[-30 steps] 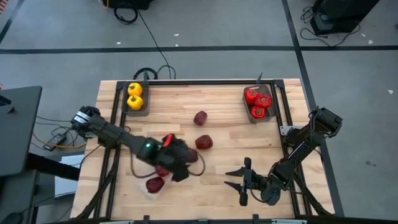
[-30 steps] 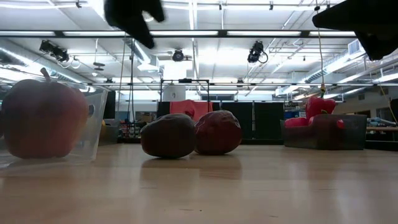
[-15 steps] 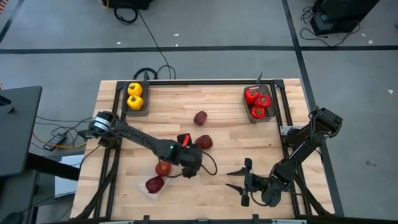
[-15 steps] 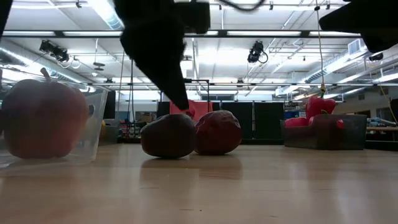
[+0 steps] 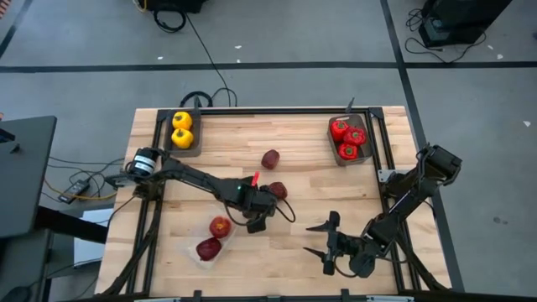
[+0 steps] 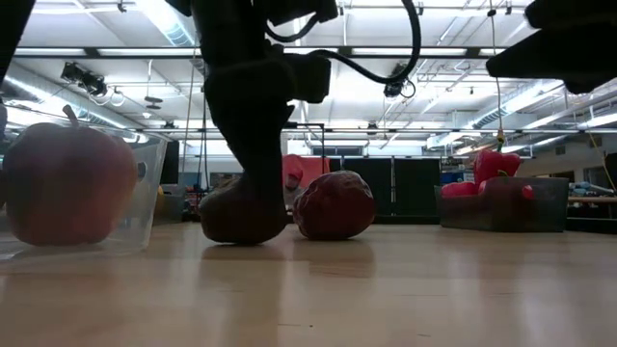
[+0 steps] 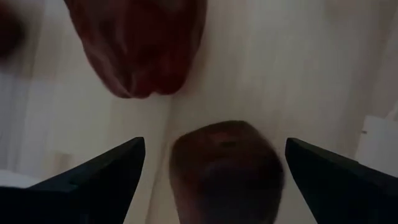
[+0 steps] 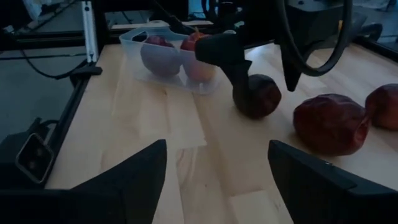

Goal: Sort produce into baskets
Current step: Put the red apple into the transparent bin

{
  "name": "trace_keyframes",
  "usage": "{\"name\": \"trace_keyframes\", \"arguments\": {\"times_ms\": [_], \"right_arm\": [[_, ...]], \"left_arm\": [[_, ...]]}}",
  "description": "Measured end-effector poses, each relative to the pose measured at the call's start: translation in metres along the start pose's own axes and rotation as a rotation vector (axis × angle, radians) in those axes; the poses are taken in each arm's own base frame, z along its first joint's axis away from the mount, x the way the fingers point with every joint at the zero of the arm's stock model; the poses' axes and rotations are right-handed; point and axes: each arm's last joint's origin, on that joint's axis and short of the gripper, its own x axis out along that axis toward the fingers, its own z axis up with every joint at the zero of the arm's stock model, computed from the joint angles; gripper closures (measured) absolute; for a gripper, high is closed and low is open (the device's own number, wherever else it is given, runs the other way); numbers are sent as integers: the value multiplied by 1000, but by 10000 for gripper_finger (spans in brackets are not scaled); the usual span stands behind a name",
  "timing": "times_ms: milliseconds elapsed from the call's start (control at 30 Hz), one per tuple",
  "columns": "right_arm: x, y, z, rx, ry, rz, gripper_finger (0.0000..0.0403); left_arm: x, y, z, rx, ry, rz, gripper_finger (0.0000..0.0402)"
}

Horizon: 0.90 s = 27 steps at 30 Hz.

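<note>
Nearest, at the right front of the tabletop (image 5: 336, 176), the right hand (image 5: 319, 239) waits above the wood with its two fingers spread apart and nothing between them, pointing left toward the fruit. To the left front stands the clear basket (image 5: 204, 245), holding two reddish round fruits (image 5: 215, 237), one beside the other. A little farther in, near the middle, the left hand (image 5: 258, 216) is lowered with its fingers wide open on either side of a dark maroon fruit (image 6: 241, 210); the wrist view shows that fruit between the fingers with gaps on both sides, so it is straddled, not squeezed, and the low view shows it resting on the wood. Just beyond it lies a second maroon fruit (image 5: 278, 190), close by but apart from it. Farther still, toward the middle of the tabletop, a third maroon fruit (image 5: 270, 158) lies alone. At the far left corner a dark grey basket (image 5: 183, 148) holds two yellow peppers (image 5: 181, 129), and at the far right another dark grey basket (image 5: 366, 153) holds three red peppers (image 5: 348, 138).
</note>
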Motion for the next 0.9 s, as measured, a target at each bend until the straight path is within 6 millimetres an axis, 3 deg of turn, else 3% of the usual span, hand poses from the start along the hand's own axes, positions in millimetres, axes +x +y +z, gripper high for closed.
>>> {"name": "trace_keyframes", "arguments": {"times_ms": [367,700,800,900], "right_arm": [[13,-9,5,20,-2,-53,133],[16,-12,6,88,-6,-62,154],[15,-10,6,105,-6,-55,161],[14,-10,6,122,-6,-53,170]], "left_arm": [[5,10,-9,-67,91,21,9],[20,9,-15,-64,25,-5,12],[21,9,-14,-58,6,11,40],[21,9,-12,-61,-6,10,97]]}}
